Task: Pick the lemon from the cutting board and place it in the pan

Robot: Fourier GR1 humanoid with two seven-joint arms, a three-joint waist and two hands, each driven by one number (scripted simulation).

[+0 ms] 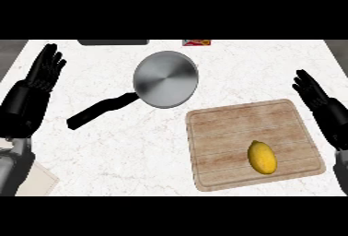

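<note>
A yellow lemon (262, 156) lies on the wooden cutting board (231, 124), towards its near right corner. The steel pan (166, 79) sits up and to the left of the board, its black handle (101, 110) pointing down-left; nothing is in it. My right hand (319, 103) rests open at the right edge, fingers up, just beside the board's right side and apart from the lemon. My left hand (37, 80) rests open at the far left, fingers up, well away from the pan.
The white marble counter (122, 156) stretches between the pan handle and the board. A dark object (112, 42) and a small red-and-white packet (196, 43) sit at the far edge. A pale flat item (41, 182) pokes in at lower left.
</note>
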